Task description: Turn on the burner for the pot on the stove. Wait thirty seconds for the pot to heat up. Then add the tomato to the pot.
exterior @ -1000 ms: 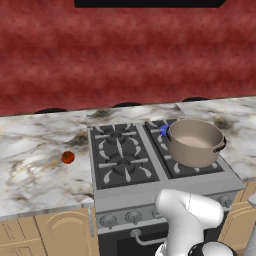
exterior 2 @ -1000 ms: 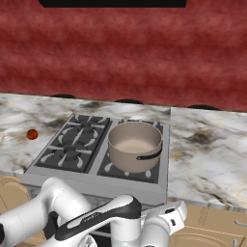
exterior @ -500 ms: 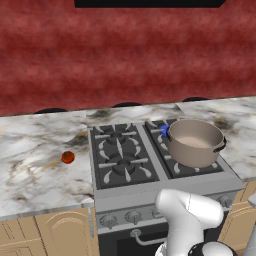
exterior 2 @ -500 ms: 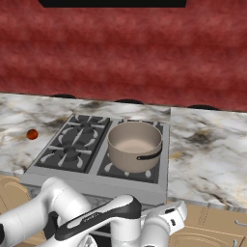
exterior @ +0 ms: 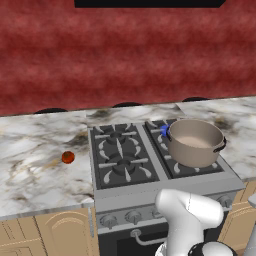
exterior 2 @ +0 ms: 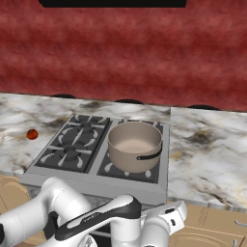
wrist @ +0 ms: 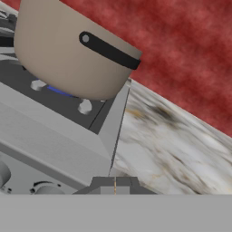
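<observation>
The grey-tan pot (exterior: 195, 142) (exterior 2: 134, 144) sits on the right front burner (exterior: 164, 130) of the stove (exterior: 150, 192) (exterior 2: 72, 179), and a blue flame glow shows beside its base. In the hand view the pot (wrist: 68, 50) looms close at upper left, its dark handle facing me, with a blue glow (wrist: 59, 90) under it. The tomato (exterior: 68, 157) (exterior 2: 32, 134) lies on the marble counter left of the stove. My gripper (wrist: 114, 183) is shut on nothing, low in front of the stove's right front corner.
A row of round knobs (exterior: 133, 216) (wrist: 2, 172) runs along the stove front above a bar handle. Marble counter (exterior: 35, 175) (exterior 2: 207, 159) spreads on both sides. A dark red wall (exterior: 125, 60) stands behind. Wooden cabinet fronts (exterior: 55, 232) lie below the counter.
</observation>
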Robot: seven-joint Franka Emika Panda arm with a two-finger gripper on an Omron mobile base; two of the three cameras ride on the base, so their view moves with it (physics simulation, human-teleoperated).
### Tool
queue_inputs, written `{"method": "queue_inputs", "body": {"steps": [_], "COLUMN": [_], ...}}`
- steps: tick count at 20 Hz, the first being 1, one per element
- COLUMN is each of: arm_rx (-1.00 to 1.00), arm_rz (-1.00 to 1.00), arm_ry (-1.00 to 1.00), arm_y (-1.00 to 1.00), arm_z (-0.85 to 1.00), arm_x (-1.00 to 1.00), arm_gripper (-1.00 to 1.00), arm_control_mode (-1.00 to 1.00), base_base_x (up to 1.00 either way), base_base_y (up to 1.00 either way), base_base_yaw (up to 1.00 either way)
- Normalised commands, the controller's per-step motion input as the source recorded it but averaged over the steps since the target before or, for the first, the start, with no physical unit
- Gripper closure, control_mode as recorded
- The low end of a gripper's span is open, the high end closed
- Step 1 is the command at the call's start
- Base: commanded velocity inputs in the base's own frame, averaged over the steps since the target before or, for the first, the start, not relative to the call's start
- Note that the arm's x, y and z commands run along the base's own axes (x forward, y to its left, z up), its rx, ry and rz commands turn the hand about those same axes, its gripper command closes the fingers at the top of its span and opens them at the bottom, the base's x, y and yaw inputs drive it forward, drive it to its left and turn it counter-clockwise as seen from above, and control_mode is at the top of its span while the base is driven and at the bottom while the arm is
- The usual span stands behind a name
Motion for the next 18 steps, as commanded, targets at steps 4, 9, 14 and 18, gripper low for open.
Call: {"method": "queue_inputs", "body": {"steps": [4, 9, 14, 18], "arm_rx": [0.0, 0.0, 0.0, -0.09], "arm_rz": [0.0, 0.0, 0.0, -0.05], "arm_ry": [0.0, 0.0, 0.0, 0.04], "arm_y": [0.0, 0.0, 0.0, 0.21], "arm_z": [0.0, 0.0, 0.0, 0.0], "arm_x": [0.0, 0.0, 0.0, 0.1], "arm_gripper": [1.0, 1.0, 1.0, 1.0], "arm_control_mode": [-1.0, -1.0, -1.0, -1.0], "base_base_x": [0.0, 0.0, 0.0, 0.0], "base_base_y": [0.0, 0.0, 0.0, 0.0], "base_base_yaw": [0.0, 0.0, 0.0, 0.0]}}
